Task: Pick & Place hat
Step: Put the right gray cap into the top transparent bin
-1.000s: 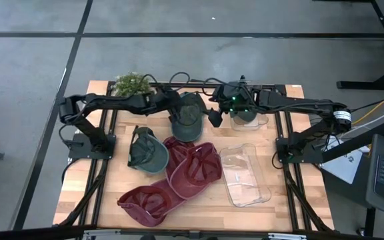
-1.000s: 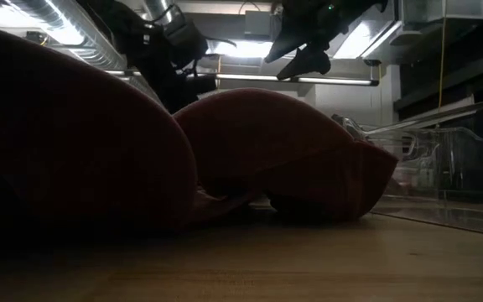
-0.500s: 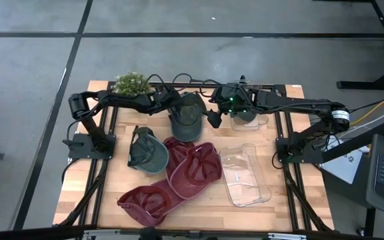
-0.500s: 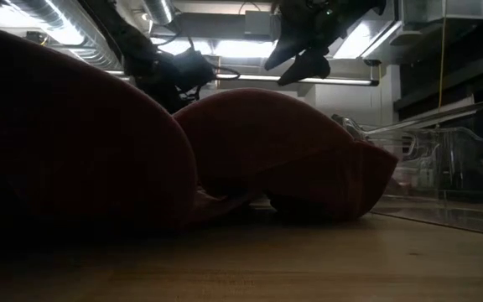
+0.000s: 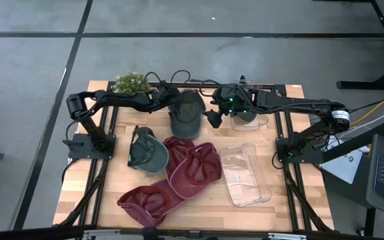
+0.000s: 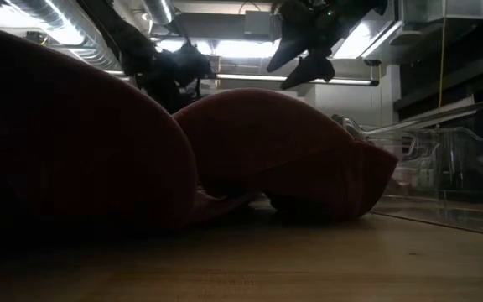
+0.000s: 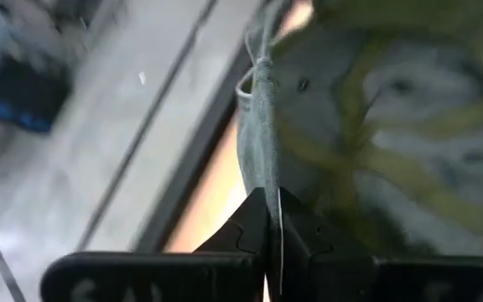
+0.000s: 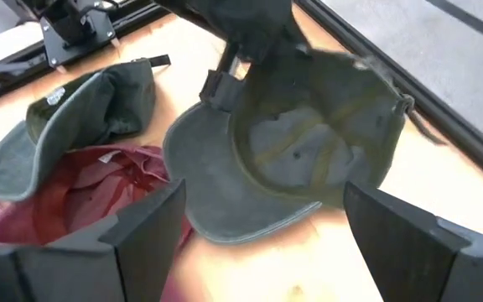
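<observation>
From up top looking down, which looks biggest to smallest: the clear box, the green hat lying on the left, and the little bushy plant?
In the high view:
1. clear box, clearly the largest.
2. green hat on the left, a bit smaller.
3. bushy plant, smallest.
All sit on the table at about the same distance from the camera, so the order looks fair.

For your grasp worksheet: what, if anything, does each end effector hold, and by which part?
The left end effector is shut on the rim edge of the upturned green hat. The right end effector is open beside it, holding nothing.
</observation>
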Available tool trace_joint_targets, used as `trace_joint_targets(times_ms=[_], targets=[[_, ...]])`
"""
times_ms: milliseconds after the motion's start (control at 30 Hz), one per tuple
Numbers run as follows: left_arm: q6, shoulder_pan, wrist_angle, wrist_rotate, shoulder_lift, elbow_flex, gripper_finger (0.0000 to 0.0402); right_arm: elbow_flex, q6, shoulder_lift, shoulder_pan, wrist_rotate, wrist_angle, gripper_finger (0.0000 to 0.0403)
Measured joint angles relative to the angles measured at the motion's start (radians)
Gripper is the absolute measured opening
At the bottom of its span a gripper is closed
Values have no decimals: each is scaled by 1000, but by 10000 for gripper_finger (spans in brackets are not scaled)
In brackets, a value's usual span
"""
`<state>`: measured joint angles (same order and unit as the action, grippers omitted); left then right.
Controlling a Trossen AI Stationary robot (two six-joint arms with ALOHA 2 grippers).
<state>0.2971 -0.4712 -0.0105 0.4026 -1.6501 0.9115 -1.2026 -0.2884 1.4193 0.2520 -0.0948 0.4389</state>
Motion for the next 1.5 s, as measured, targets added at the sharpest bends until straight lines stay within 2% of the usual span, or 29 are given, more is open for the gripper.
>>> trace_joint_targets(times_ms=[267,400,533,667,867,967,1200,1400,1500], targets=[[273,59,-44,29,244,0,5,0,-48,0,3,46,-49,319],[398,79,-39,20,381,0,4,0,-42,0,3,83,-161,319],[423,90,-38,-31,516,0,4,0,-21,0,3,166,-314,319],[379,91,-38,-133,643,0,4,0,-18,-1,3,240,-471,319],[218,92,-46,-359,788,0,4,0,30,-2,3,248,-616,319],[155,92,-53,-432,835,0,3,0,34,-2,3,254,-663,319],[41,92,-180,-590,887,1,3,0,30,-2,4,373,-773,319],[-68,92,-315,-606,857,2,3,0,11,-2,10,387,-815,320],[-144,92,-404,-606,815,2,3,0,52,-2,10,402,-814,319]])
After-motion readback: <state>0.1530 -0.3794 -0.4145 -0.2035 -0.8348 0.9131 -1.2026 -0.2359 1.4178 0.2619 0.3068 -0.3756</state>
